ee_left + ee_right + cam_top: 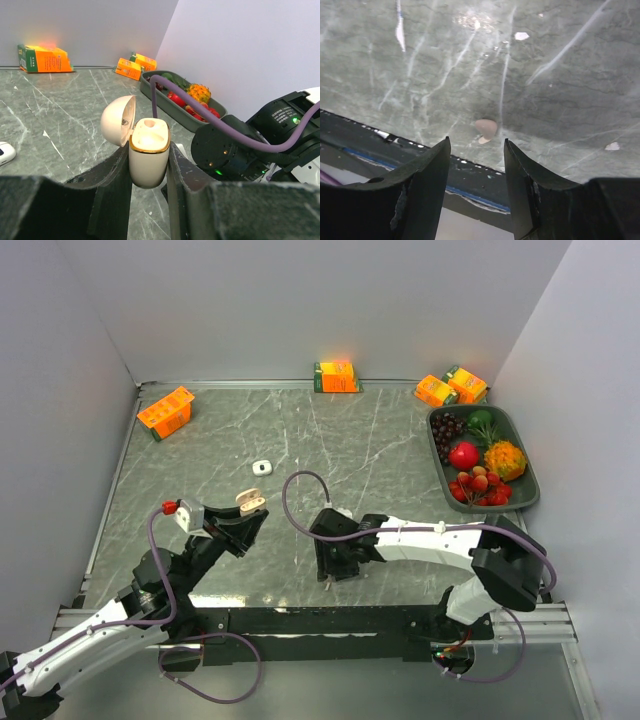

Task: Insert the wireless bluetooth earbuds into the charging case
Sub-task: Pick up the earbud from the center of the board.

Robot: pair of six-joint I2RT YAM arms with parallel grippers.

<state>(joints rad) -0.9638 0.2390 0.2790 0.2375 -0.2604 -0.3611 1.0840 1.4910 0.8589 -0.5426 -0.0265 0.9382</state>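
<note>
My left gripper [243, 515] is shut on a cream charging case [251, 502] and holds it above the table. In the left wrist view the case [149, 155] stands upright between the fingers with its gold-rimmed lid [117, 120] open; its top cavity looks empty. One small beige earbud [486, 129] lies on the marble table close to the front edge. My right gripper [476, 150] is open just above and short of it, pointing down, empty. In the top view the earbud just shows at the right gripper's fingertips.
A small white case [262, 467] lies on the table further back and also shows in the left wrist view [5, 152]. Orange boxes [165, 411] [337, 376] [451, 388] stand along the back. A dark tray [530, 475] of fruit sits at the right. The table's front edge [470, 167] is beneath the right gripper.
</note>
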